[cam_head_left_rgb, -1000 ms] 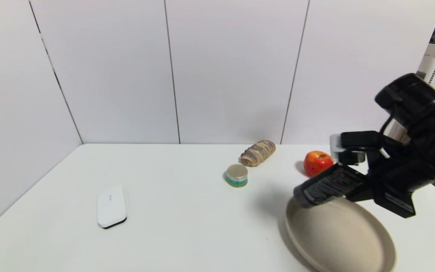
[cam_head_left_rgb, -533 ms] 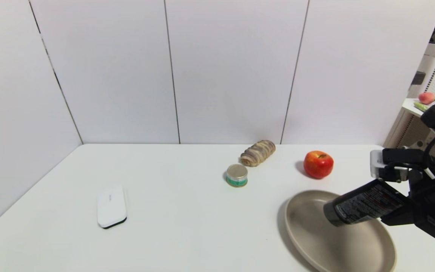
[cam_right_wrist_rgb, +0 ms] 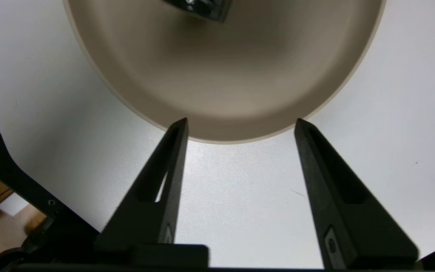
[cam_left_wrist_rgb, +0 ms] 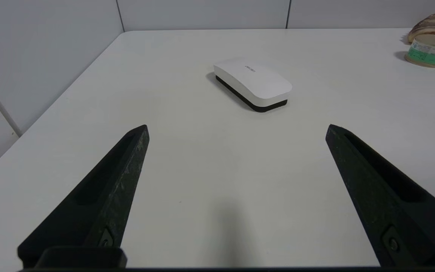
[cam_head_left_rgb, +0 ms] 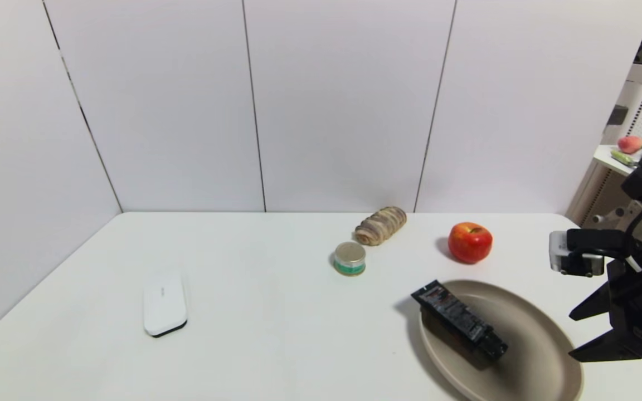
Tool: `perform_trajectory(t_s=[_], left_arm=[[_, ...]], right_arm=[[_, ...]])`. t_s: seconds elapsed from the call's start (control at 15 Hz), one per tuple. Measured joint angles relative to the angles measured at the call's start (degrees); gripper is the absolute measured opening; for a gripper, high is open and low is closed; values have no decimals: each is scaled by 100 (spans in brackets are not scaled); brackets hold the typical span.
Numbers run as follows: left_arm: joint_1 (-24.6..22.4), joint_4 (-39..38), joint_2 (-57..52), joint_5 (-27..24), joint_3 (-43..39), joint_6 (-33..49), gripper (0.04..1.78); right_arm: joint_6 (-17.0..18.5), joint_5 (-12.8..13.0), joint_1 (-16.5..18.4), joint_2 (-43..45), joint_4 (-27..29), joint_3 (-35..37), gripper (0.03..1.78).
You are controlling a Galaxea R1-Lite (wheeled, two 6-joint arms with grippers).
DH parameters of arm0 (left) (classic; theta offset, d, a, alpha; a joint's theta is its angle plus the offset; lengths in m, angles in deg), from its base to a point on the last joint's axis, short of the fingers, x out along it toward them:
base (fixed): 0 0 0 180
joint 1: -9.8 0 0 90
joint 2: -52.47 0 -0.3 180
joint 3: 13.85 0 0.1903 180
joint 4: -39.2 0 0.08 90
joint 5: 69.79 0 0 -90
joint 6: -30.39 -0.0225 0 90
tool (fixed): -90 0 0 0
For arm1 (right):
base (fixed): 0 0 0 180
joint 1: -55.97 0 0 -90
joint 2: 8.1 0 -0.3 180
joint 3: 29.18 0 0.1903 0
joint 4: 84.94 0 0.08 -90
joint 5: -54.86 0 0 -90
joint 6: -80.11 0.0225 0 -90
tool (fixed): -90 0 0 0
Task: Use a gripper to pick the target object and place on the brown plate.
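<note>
The black squeeze tube (cam_head_left_rgb: pixel 459 322) lies on the beige-tan plate (cam_head_left_rgb: pixel 544 345), its crimped end resting over the plate's left rim and its cap toward the plate's middle. My right gripper (cam_head_left_rgb: pixel 573 334) is open and empty, just off the plate's right rim, above the table. In the right wrist view the gripper (cam_right_wrist_rgb: pixel 240 124) frames the plate's near rim (cam_right_wrist_rgb: pixel 240 138), and the tube's cap end (cam_right_wrist_rgb: pixel 202 7) shows at the far edge. My left gripper (cam_left_wrist_rgb: pixel 236 130) is open and empty, low over the table's left part; it does not show in the head view.
A red apple (cam_head_left_rgb: pixel 469 241) stands behind the plate. A small green-sided tin (cam_head_left_rgb: pixel 349 258) and a striped bread roll (cam_head_left_rgb: pixel 380 225) sit at mid-table. A white and black flat box (cam_head_left_rgb: pixel 164 304) lies at the left, ahead of the left gripper (cam_left_wrist_rgb: pixel 253 83). The table's right edge is near the right arm.
The right gripper carried the tube over the plate, opened and let it go; the tube now lies on the plate. The gripper has drawn back to the right.
</note>
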Motion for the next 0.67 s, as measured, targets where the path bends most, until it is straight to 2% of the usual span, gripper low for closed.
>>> perform_trajectory(t_s=[0.2, 0.4, 0.47, 0.53, 0.67], left_arm=[[0, -2, 0, 0, 0, 0, 169], [0, -2, 0, 0, 0, 5, 169], [0, 0, 0, 0, 0, 5, 169], [0, 0, 0, 0, 0, 2, 169], [0, 0, 0, 0, 0, 2, 169]], right_arm=[[26, 33, 99, 313, 2, 74, 124], [235, 46, 519, 898, 11, 250, 139], [450, 48, 685, 1122, 13, 306, 143], [817, 48, 828, 1356, 16, 366, 146], [1720, 59, 958, 1847, -26, 507, 152]])
